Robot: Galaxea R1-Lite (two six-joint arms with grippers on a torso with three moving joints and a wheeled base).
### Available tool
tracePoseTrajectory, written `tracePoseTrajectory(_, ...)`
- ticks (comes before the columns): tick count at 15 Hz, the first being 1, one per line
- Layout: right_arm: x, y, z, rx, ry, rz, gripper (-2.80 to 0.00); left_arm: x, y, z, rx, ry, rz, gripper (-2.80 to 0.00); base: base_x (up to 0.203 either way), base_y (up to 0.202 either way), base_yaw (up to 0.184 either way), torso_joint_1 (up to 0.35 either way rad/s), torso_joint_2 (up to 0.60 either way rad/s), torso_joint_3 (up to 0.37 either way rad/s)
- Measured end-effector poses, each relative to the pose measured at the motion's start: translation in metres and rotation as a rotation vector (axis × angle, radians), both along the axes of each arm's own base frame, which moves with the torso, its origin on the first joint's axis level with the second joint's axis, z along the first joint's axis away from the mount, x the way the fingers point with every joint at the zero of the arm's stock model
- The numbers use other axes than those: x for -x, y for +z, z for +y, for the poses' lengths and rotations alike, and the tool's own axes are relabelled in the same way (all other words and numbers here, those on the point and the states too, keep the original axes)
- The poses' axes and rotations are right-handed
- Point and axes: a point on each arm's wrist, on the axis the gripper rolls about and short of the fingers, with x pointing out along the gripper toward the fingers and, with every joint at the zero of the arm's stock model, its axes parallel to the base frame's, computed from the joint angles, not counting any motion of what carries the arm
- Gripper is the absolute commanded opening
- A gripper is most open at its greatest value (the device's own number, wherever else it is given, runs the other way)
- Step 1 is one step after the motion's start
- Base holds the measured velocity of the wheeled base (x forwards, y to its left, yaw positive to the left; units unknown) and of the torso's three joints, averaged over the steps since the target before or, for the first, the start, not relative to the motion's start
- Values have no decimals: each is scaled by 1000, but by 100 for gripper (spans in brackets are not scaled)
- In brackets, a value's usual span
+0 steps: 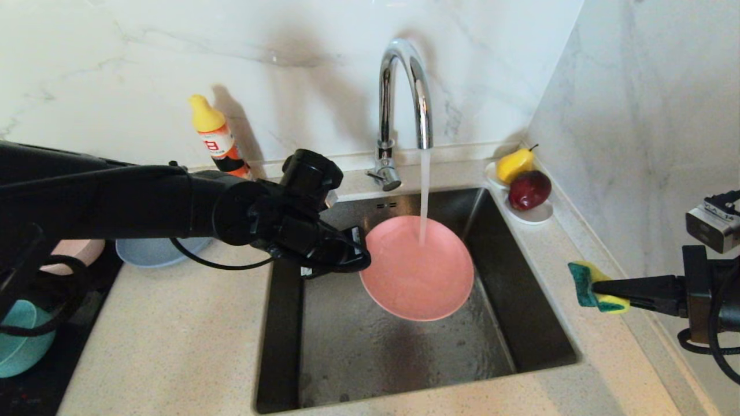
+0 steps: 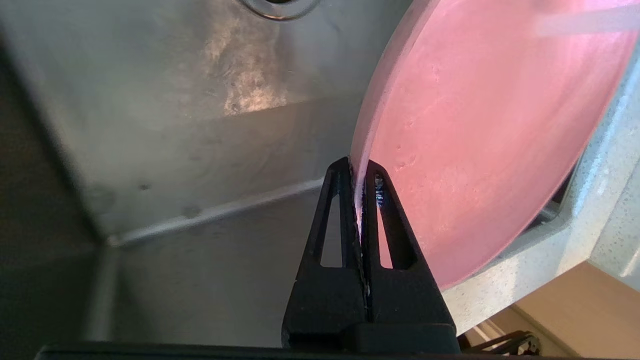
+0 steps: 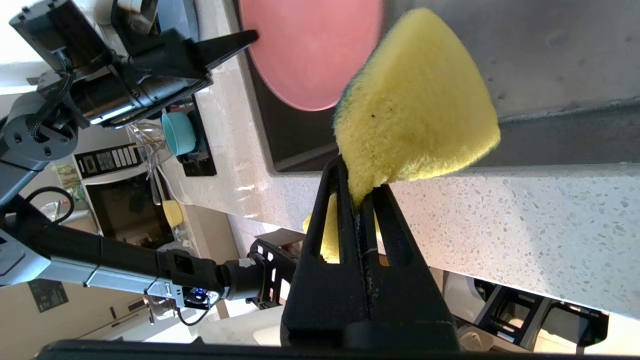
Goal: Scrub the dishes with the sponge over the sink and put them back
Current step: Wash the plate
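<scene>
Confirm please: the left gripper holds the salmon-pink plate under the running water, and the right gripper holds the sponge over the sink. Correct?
Not entirely. The right gripper holds the sponge over the counter beside the sink, as the head view shows. The left gripper does hold the salmon-pink plate under the water.

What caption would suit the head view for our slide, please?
Left tool holds the salmon-pink plate under running water over the sink; right tool grips the sponge.

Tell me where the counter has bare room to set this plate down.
Free: the counter between the sink and the dark rack, in front of the blue-grey plate. Also the front right corner, near the right pincer holding the sponge. Crowded: the fruit dish corner, right of the faucet.
</scene>
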Motion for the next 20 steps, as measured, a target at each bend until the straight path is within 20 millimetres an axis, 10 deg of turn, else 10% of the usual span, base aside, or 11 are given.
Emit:
tracePoseTrajectory(6, -3, -4, 1, -4, 9, 12, -280, -1, -15, -19, -71, 70, 5, -280, 0, 0, 0, 0, 0, 0)
tracePoseTrajectory(20, -7, -10, 3, -12, 32, 43, -280, 19, 11, 41, -538, 363, -212, -280, 0, 0, 0, 0, 0, 0)
